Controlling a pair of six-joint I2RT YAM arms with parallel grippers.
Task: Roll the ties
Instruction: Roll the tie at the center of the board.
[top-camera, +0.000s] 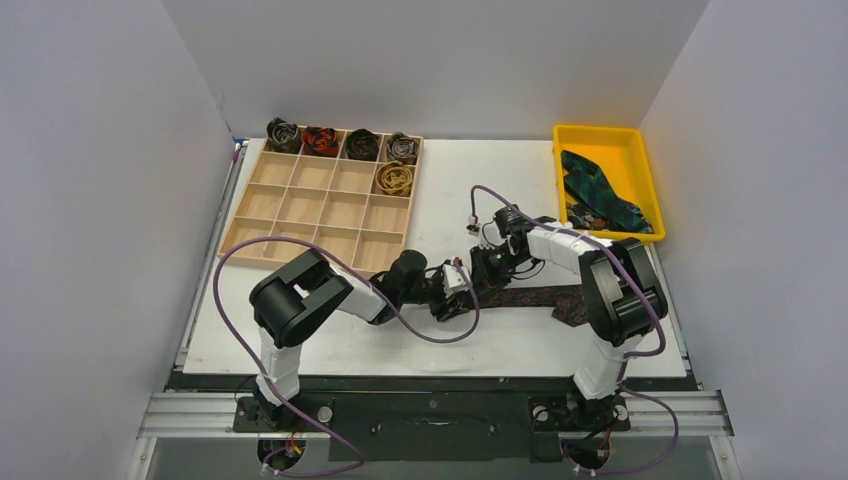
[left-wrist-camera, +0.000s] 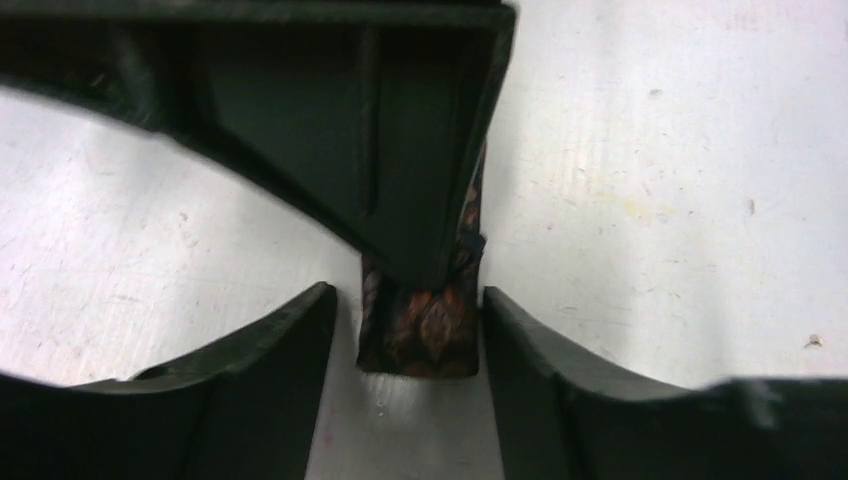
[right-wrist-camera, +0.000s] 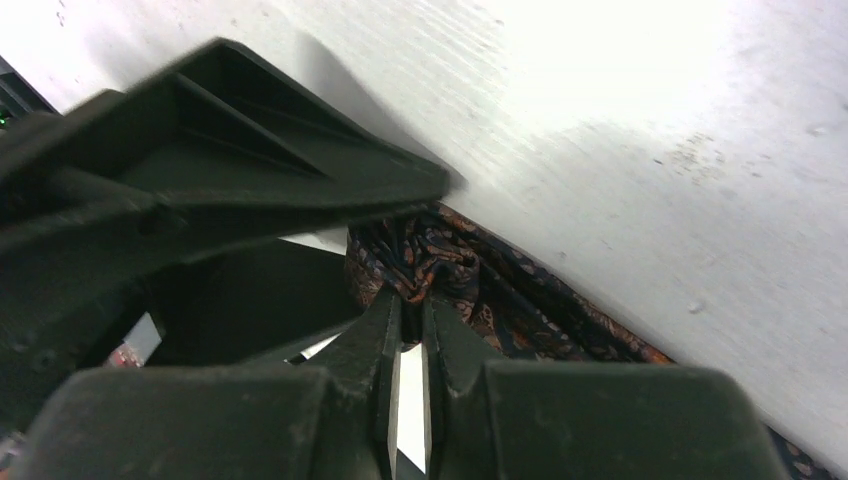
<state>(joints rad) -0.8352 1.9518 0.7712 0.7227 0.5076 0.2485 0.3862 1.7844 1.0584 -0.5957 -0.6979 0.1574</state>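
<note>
Left wrist view has the left claw (left-wrist-camera: 408, 300) spread, its fingers (left-wrist-camera: 260, 400) standing either side of the square-cut end of a brown patterned tie (left-wrist-camera: 425, 340) that lies on the white tabletop (left-wrist-camera: 650, 150). A sliver of tabletop shows between the fabric and one finger. The other finger sits just beside the tie, and whether it touches cannot be told. The dark tip of the right claw (left-wrist-camera: 420, 270) comes down from the top of that view onto the same end. In the right wrist view the right claw (right-wrist-camera: 412, 300) is nearly together, with only a thin slit between its fingers and the tips pinched on a bunched fold of the tie. The left claw's body looms close at the upper left. Seen from the top view, both claws meet near the middle of the tabletop. The tie runs from them to the right as a flat strip, its wider end under the right arm. At the far left stands a wooden tray (top-camera: 300, 205) of compartments. Four coils (top-camera: 361, 145) fill its back row, and a gold coil (top-camera: 394, 179) sits in the rightmost compartment of the second row. At the far right, a yellow bin (top-camera: 600, 130) holds loose green ties (top-camera: 600, 195).
</note>
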